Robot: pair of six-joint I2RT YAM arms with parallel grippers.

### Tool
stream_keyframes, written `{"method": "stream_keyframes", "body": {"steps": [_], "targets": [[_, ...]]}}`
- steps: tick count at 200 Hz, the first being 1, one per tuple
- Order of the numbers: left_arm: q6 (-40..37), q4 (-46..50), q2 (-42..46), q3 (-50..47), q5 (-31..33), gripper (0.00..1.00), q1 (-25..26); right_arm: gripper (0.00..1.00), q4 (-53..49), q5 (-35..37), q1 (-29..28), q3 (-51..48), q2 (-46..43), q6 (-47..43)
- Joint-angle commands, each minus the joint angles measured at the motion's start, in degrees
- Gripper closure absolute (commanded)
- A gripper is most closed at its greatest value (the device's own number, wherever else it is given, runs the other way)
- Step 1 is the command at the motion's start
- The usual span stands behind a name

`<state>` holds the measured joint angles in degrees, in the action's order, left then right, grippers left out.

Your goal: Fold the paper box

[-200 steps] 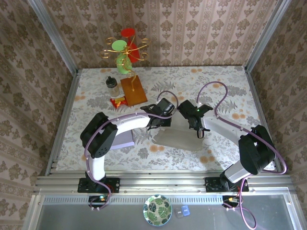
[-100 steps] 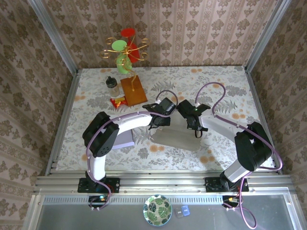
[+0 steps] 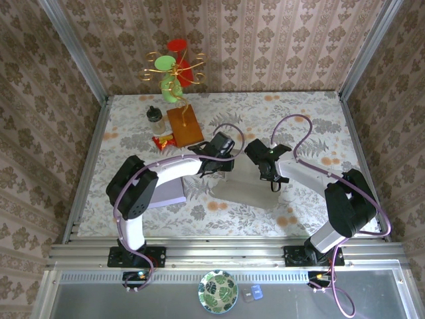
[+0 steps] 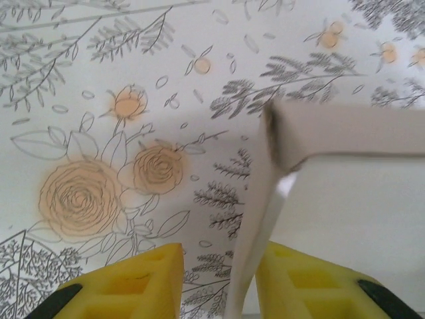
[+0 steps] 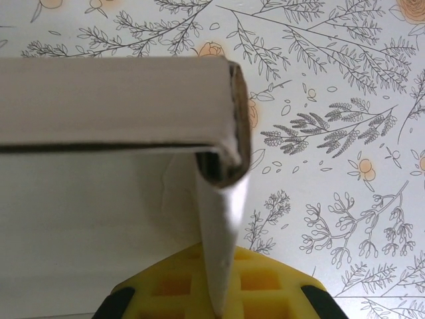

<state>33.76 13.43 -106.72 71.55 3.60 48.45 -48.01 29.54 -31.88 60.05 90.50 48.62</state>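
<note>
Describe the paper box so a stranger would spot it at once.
Start at the flowered table. Near its middle lies the paper box, a pale grey-white card with folded-up edges. Unlike the lilac pad to its left and the brown board behind, it is colourless.

Our bench (image 3: pixel 345 133) inside a wallpapered booth
We see dusty-pink damask wallpaper on the back wall (image 3: pixel 265 40) and both side walls (image 3: pixel 33 133), silvery metal posts (image 3: pixel 73 50) in the far corners, a pale floral print over the bench top, and aluminium rails (image 3: pixel 226 252) along its near edge, under even light.
</note>
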Motion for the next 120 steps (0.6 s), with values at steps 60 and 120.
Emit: {"method": "stream_keyframes", "body": {"steps": [60, 120], "targets": [[-3.14, -0.13, 0.02, 0.29, -3.63, 0.68, -0.34, 1.00, -2.22, 1.90, -0.03, 0.37, 0.80, 0.96], [-4.29, 2.74, -0.75, -0.31, 0.10, 0.71, 0.10, 1.00, -1.92, 1.83, 0.06, 0.59, 1.26, 0.57]]}}
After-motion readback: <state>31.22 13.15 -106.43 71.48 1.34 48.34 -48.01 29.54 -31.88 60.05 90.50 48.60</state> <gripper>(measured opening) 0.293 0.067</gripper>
